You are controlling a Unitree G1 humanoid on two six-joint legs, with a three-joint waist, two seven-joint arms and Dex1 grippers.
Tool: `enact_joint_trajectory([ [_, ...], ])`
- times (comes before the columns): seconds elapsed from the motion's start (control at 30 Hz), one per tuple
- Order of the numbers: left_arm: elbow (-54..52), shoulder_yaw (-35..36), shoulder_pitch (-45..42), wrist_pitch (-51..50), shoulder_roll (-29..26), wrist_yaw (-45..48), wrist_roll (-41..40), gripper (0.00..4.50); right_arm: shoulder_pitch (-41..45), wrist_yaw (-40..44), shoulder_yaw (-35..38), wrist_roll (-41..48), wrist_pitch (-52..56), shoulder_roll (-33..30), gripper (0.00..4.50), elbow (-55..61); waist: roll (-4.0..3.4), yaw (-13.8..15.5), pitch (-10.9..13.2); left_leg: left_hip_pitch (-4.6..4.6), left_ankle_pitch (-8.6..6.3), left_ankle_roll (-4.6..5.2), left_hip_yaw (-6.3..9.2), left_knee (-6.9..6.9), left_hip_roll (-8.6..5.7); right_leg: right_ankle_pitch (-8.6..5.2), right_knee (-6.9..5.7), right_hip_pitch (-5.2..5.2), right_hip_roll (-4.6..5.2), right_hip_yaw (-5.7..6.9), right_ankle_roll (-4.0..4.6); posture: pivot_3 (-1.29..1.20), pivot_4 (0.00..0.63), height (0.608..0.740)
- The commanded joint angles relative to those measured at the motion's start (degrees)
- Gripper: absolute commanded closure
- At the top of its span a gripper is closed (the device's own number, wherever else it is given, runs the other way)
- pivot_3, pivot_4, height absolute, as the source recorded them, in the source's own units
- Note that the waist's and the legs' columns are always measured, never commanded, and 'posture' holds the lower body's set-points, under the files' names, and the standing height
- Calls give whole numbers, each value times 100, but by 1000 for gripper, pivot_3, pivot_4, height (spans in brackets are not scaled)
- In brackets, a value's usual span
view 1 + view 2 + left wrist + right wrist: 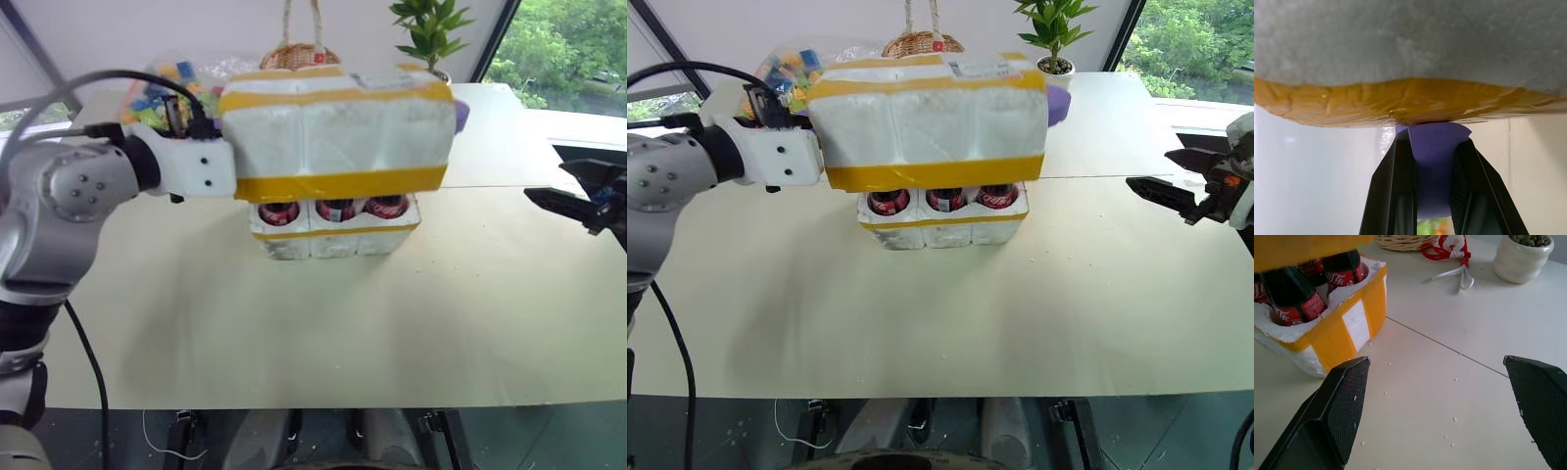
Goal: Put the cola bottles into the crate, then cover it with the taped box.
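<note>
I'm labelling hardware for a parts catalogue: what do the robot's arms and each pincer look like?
The left arm has a silver-grey rounded joint housing with small dark screw holes, then a white wrist block with black dots; black cables loop over it and hang beneath. The left pincer has two slim, glossy black tapered fingers. The right pincer has broad black fingers with finely cross-hatched pads.

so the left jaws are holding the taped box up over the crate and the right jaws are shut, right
Not quite: the right gripper has its jaws wide open, as the right wrist view shows. The rest holds: the left gripper holds the taped box above the crate with the cola bottles in it.
</note>
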State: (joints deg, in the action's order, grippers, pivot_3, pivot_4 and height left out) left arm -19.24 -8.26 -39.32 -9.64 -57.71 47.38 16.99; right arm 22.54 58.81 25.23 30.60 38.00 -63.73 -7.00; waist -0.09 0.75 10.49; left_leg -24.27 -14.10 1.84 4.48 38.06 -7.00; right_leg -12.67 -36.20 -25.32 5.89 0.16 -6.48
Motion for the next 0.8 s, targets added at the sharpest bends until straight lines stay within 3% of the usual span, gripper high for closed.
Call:
enact_joint_trajectory([
  [0.03, 70, -86, 167, 416, 111, -243, 366, 4227, 141, -49, 152, 73, -123, 20, 0, 51, -1, -2, 0, 0, 0, 0, 0, -1, 0, 0, 0, 0, 0, 0, 0, 0, 150, 732],
  [0.27, 231, 88, 721, 826, 31, -271, 515, 734, 18, -33, 188, 88, -104, 50, 0, 176, -1, -3, 0, 0, -2, 3, 0, -1, 0, 0, 0, -1, 0, -1, 0, 0, 150, 732],
  [0.4, 318, 403, 1216, 1174, -265, -206, 345, 734, -93, 6, 241, 86, -93, 12, 0, 223, -2, -6, 0, 0, -3, 5, 0, -2, 1, 0, 0, -2, 1, -1, 0, 0, 150, 732],
  [0.67, 871, 1655, 2452, 1746, -896, 1230, -1691, 734, -167, 52, 242, 82, -84, -13, 0, 233, -18, -23, -4, 4, -7, 11, 0, -6, 3, -1, 0, -3, 2, -1, 1, 0, 150, 732],
  [0.8, 1017, 2155, 2549, 371, -759, 1871, -3242, 734, -149, 52, 167, 80, -76, 26, 0, 238, -18, 11, -4, 5, -8, 11, 3, -5, 3, -1, 1, 1, 2, 0, 2, 0, 150, 732],
])
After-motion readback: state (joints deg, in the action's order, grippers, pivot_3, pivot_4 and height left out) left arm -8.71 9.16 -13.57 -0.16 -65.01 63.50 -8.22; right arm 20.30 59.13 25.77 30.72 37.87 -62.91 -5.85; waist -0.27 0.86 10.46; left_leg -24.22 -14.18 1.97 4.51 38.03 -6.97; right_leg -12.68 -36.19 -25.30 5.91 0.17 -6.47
